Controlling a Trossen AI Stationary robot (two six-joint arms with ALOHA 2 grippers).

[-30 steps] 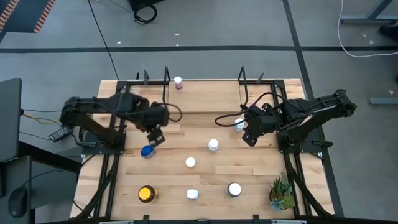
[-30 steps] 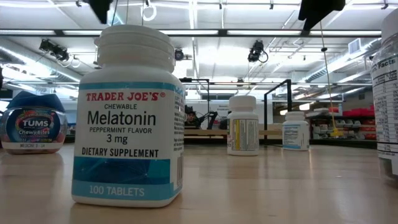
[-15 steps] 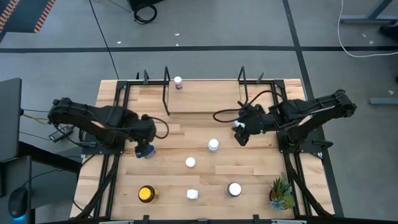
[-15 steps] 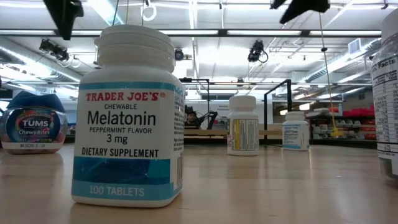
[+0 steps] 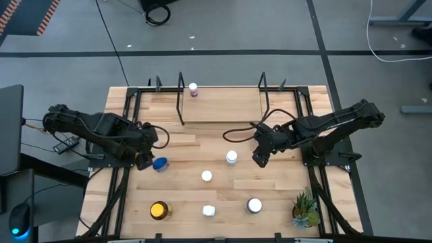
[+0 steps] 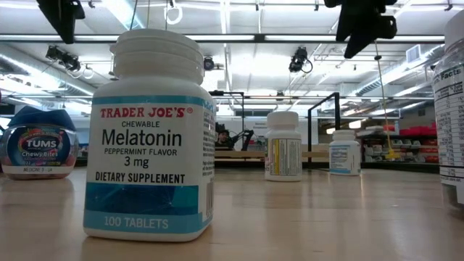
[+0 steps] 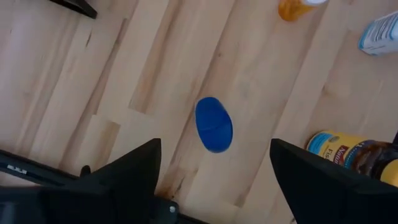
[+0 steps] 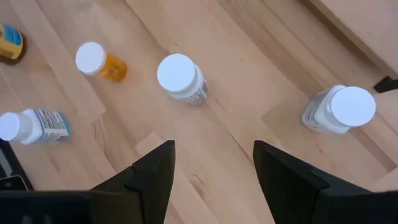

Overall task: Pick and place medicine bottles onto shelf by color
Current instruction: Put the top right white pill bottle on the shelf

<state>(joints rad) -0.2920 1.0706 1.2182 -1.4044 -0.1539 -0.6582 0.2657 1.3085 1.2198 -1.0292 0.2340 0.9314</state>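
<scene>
Bottles stand scattered over the wooden surface [image 5: 283, 185]: a blue-lidded bottle [image 5: 160, 163] near its left side, several white-capped bottles [image 5: 231, 157] around the middle, an amber-yellow bottle [image 5: 158, 210] toward the near edge, and one small bottle [image 5: 194, 88] at the far edge of the shelf [image 5: 223, 104]. The left claw [image 5: 143, 160] hovers just beside the blue lid, fingers spread and empty. The right claw [image 5: 259, 158] hangs right of the middle white-capped bottle, also spread, gripping nothing.
</scene>
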